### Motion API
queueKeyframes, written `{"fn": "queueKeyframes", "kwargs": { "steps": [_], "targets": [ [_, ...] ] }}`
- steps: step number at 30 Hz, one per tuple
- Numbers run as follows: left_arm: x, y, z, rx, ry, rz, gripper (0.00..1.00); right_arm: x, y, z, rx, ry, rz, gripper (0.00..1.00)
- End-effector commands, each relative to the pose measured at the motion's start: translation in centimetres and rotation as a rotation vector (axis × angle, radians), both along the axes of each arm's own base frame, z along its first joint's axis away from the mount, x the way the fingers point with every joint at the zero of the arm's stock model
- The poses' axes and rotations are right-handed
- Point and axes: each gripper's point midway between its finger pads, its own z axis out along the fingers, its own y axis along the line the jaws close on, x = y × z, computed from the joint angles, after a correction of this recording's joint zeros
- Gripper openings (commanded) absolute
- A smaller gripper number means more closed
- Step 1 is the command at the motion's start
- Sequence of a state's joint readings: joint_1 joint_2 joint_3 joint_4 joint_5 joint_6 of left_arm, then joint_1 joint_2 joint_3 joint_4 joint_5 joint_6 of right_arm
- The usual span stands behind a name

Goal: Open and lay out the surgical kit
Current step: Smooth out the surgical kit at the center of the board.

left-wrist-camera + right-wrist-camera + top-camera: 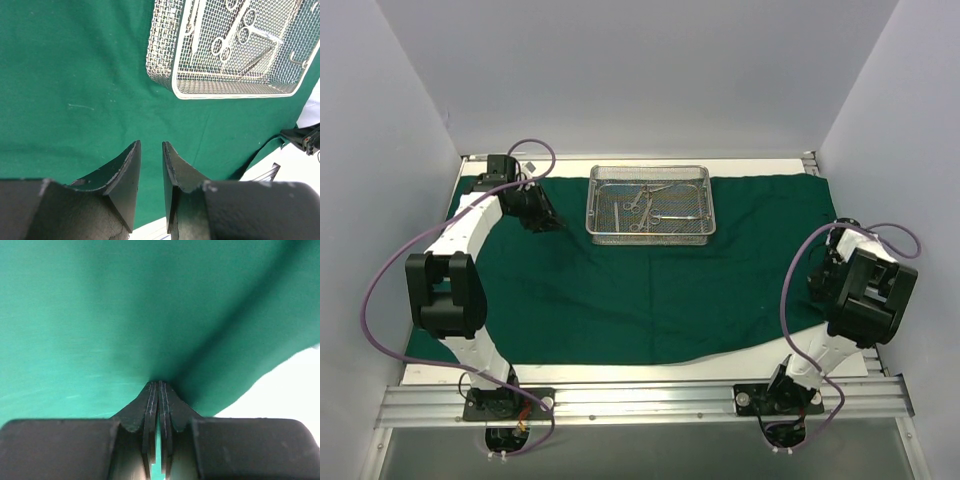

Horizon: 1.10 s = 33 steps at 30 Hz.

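Observation:
The dark green cloth wrap [640, 300] lies spread flat over the table. The silver wire-mesh tray [650, 238] stands on it at the back centre, with several steel ring-handled instruments [645, 205] inside. My left gripper [550, 222] hovers over the cloth just left of the tray. In the left wrist view it [151, 144] is narrowly open and empty, with the tray [225, 95] and instruments [235, 30] ahead. My right gripper [817, 282] is at the cloth's right edge. In the right wrist view it [159, 382] is shut on the cloth [125, 315], which rises in a fold.
White walls enclose the table on three sides. Bare white table [620, 372] shows in front of the cloth's curved near edge. An aluminium rail [640, 400] carries both arm bases. Purple cables loop beside each arm.

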<state>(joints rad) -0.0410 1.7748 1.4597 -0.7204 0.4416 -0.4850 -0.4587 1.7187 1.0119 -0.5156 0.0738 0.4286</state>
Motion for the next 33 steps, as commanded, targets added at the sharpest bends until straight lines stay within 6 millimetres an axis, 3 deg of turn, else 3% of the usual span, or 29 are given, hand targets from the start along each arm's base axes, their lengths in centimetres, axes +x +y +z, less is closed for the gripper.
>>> {"fn": "queueKeyframes", "kwargs": {
  "steps": [1, 5, 10, 12, 15, 19, 22, 25, 29, 33],
  "targets": [
    [0.9, -0.3, 1.9, -0.031, -0.071, -0.022, 0.33, -5.4, -2.4, 2.9, -0.181, 0.197, -0.120, 0.00],
    [0.6, -0.5, 1.8, -0.042, -0.059, -0.024, 0.33, -8.9, -1.6, 4.6, -0.198, 0.289, -0.209, 0.00],
    [0.6, -0.5, 1.8, -0.049, -0.056, -0.029, 0.33, -10.4, -1.1, 7.4, -0.257, 0.194, -0.287, 0.00],
    [0.5, -0.4, 1.8, -0.050, -0.055, -0.028, 0.33, -9.6, -0.6, 7.6, -0.224, 0.160, -0.259, 0.00],
    [0.5, 0.0, 1.7, -0.050, -0.047, -0.021, 0.33, -5.4, -0.3, 7.7, -0.134, -0.002, -0.111, 0.00],
    [0.5, 0.3, 1.5, -0.049, -0.037, -0.017, 0.33, -1.8, -2.0, 7.5, -0.148, -0.043, -0.051, 0.00],
    [0.6, 0.1, 1.3, -0.060, -0.031, -0.013, 0.33, -1.1, -2.8, 6.2, -0.147, -0.009, -0.078, 0.00],
    [0.7, 0.1, 1.2, -0.069, -0.029, -0.009, 0.33, -1.3, -2.4, 4.2, -0.120, 0.028, -0.111, 0.00],
    [0.5, 0.0, 1.1, -0.076, -0.025, -0.007, 0.33, -3.9, -2.0, 1.6, -0.127, 0.129, -0.149, 0.00],
    [0.2, 0.3, 1.1, -0.074, -0.026, -0.001, 0.33, -7.5, -2.8, 1.7, -0.230, 0.296, -0.226, 0.00]
  ]
}}
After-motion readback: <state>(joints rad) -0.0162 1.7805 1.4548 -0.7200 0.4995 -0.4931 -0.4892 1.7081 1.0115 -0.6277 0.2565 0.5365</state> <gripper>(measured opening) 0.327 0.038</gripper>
